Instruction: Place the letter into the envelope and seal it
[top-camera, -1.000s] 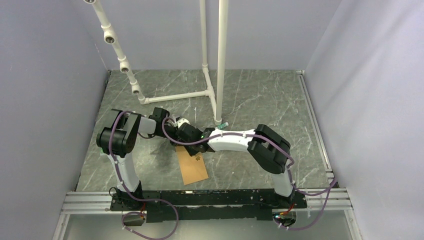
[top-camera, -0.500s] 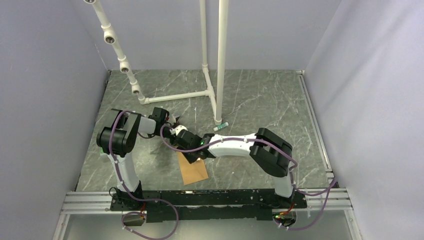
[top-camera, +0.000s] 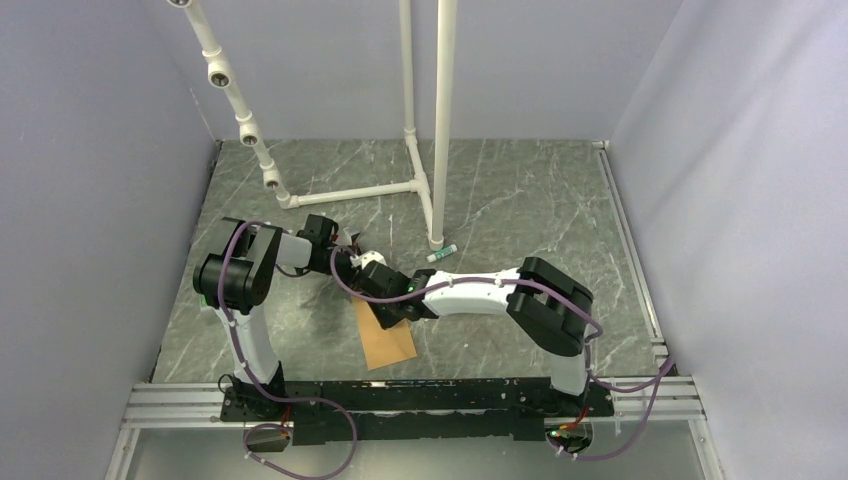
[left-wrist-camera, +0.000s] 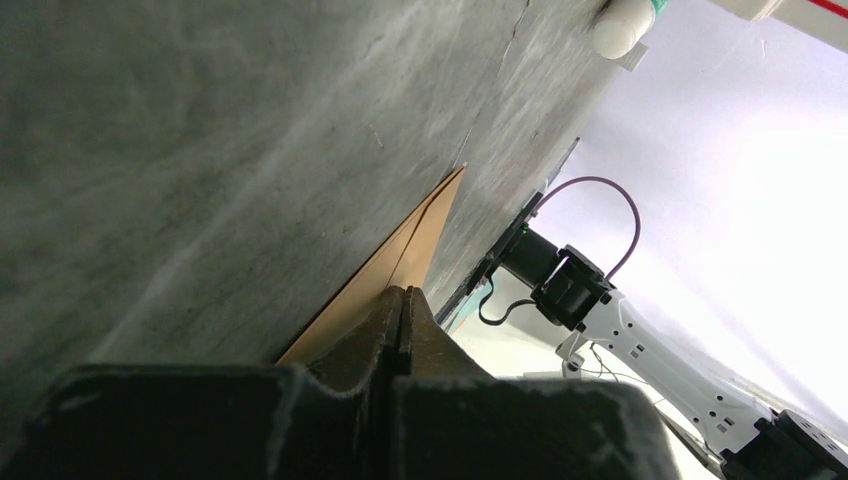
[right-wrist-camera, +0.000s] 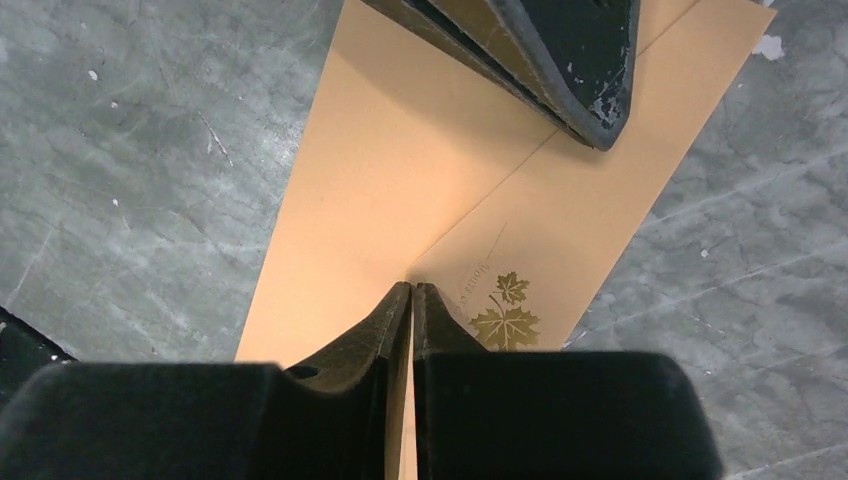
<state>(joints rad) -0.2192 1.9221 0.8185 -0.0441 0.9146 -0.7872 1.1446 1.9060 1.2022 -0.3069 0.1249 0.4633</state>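
The orange-brown envelope (top-camera: 388, 344) lies flat on the marble table, its flap folded down and a gold maple-leaf print (right-wrist-camera: 505, 318) beside the flap's edge. My right gripper (right-wrist-camera: 412, 288) is slightly open, its tips down on the envelope at the flap's edge. At the envelope's far end my left gripper (left-wrist-camera: 402, 292) is shut, and its dark fingers (right-wrist-camera: 560, 70) rest on the paper. From the left wrist the envelope (left-wrist-camera: 405, 250) shows as a thin sliver against the table. The letter is not visible in any view.
A white pipe frame (top-camera: 420, 186) stands behind the arms, with a small white-and-green tube (top-camera: 441, 254) beside its foot. Grey walls close in the left, right and back. A metal rail (top-camera: 400, 392) with the arm bases runs along the near edge.
My right gripper has slid toward the near edge along the envelope, slightly open. The left gripper and the envelope have stayed in place.
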